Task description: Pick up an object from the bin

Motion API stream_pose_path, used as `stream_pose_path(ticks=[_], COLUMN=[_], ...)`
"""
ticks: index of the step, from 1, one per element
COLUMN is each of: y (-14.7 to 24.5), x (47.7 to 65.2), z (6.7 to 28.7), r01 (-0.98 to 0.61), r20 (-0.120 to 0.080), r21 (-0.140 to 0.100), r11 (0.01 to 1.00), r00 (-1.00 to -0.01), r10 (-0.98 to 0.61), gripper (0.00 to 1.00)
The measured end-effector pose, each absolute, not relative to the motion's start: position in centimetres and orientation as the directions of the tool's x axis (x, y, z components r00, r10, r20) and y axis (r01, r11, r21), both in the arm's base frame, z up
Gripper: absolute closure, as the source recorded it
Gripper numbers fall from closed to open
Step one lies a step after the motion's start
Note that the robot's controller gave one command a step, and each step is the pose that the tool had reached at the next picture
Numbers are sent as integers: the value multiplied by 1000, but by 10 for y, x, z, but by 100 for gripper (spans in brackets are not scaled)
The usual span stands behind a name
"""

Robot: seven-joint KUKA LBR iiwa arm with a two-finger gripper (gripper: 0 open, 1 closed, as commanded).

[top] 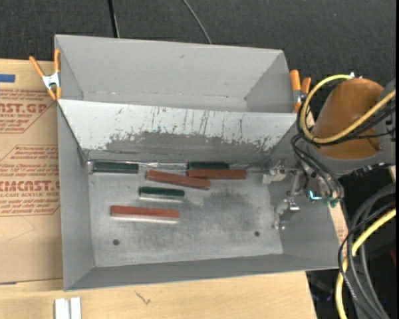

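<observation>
Your gripper (282, 195) hangs at the bin's (206, 238) 3 o'clock side, its fingers spread apart and empty (bare, scuffed grey metal lies beneath). Nearest, toward its 9 o'clock, lies a flat red-brown bar (216, 173) with a dark green bar (207, 165) touching its 12 o'clock edge. Just beyond is a second red-brown bar (177, 178), slightly tilted. Further out lie a short green bar (161, 193), a third red-brown bar (145, 212) toward 7 o'clock, and a far green bar (116, 167) against the back wall.

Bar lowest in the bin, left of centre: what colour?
The bar is red-brown; the camera view shows it best.
</observation>
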State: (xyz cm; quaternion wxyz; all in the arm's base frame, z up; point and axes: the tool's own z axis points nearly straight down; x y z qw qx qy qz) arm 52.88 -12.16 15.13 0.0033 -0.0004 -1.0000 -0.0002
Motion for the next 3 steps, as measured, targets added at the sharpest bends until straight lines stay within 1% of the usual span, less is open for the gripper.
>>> stream_pose_path(ticks=[1, 2, 3], y=[-121, -83, -61], x=[531, 569, 582], z=[156, 111, 92], r01=[-1, 17, 40], r20=[-1, -12, -7], r21=[-1, -2, 0], r11=[1000, 1000, 999], r00=[-1000, -1000, -999], r10=[-1, 17, 40], gripper=[0, 0, 0])
